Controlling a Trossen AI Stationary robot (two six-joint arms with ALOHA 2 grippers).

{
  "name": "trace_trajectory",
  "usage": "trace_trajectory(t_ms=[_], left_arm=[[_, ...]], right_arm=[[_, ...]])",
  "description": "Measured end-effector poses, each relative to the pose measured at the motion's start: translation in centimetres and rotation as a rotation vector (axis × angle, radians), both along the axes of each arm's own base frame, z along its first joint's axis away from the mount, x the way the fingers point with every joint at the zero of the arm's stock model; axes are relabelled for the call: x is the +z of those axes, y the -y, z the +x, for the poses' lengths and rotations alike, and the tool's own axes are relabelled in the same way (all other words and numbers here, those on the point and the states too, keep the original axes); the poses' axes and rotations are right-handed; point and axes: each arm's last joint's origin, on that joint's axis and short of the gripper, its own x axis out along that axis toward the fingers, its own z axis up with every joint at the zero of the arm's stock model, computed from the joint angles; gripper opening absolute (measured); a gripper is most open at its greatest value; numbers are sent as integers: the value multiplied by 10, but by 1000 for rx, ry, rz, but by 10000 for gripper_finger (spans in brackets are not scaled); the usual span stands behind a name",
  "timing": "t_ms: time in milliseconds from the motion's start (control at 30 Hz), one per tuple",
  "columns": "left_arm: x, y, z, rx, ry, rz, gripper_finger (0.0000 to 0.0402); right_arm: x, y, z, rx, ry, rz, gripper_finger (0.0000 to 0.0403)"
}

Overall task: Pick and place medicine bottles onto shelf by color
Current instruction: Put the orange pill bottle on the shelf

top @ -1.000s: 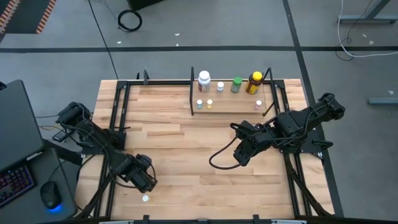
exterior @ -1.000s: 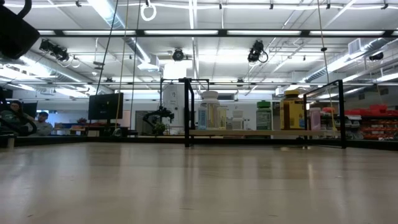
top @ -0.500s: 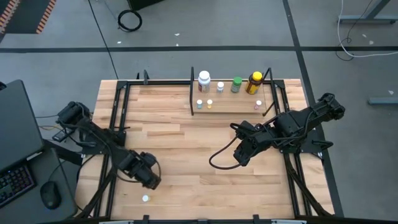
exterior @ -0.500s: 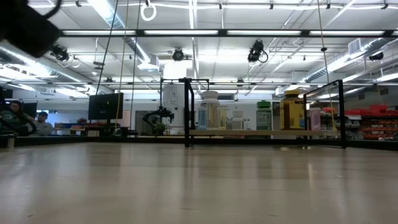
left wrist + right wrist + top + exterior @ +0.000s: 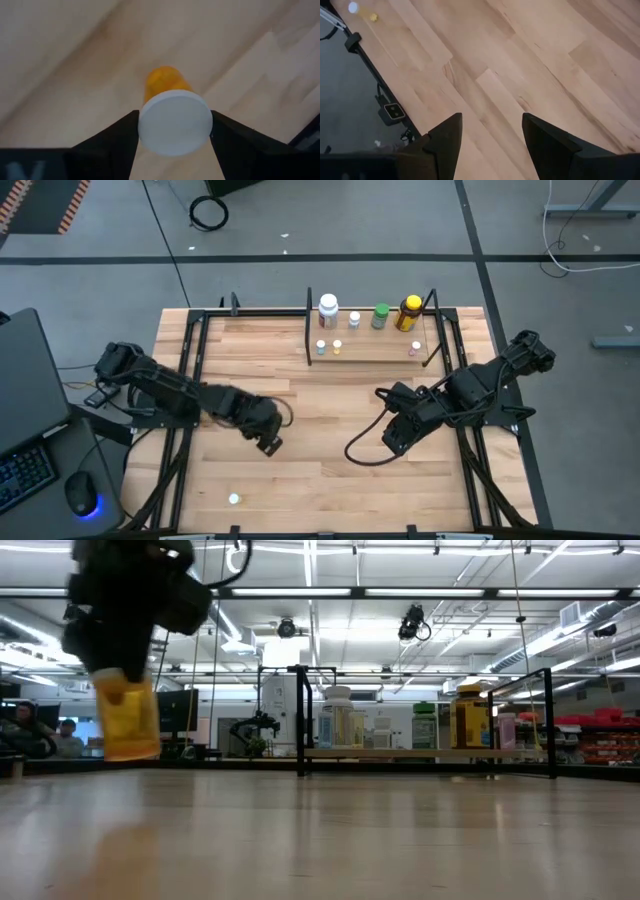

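High view: the narrow light-wood shelf framed by thin black posts [image 5: 375,345] stands at the table's far edge and already carries most of the load. Along its back are a larger white labelled bottle [image 5: 328,308], a small white bottle [image 5: 353,319], a green bottle [image 5: 380,315] and a dark yellow-capped bottle [image 5: 409,312], with three tiny ones in front.

The left gripper [image 5: 268,440] hangs over the middle-left of the table, its fingers pinching an orange white-capped bottle [image 5: 172,112] lifted clear of the wood. The right gripper [image 5: 396,438] waits near the right side, fingers spread and holding nothing.

One tiny white bottle [image 5: 233,499] lies near the front edge. I judge the task well advanced: the carried bottle and that last one remain.
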Motion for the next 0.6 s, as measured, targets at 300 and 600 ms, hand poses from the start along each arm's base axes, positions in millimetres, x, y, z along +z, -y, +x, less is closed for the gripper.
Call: trace_trajectory(t_ms=[300, 600], left_arm=[[3, -45, 18, -57, 110, 19, 222], [7, -78, 25, -105, 146, 57, 220]], right_arm=[[-1, -11, -9, -16, -19, 11, 215], [-3, -14, -17, -47, -63, 4, 215]])
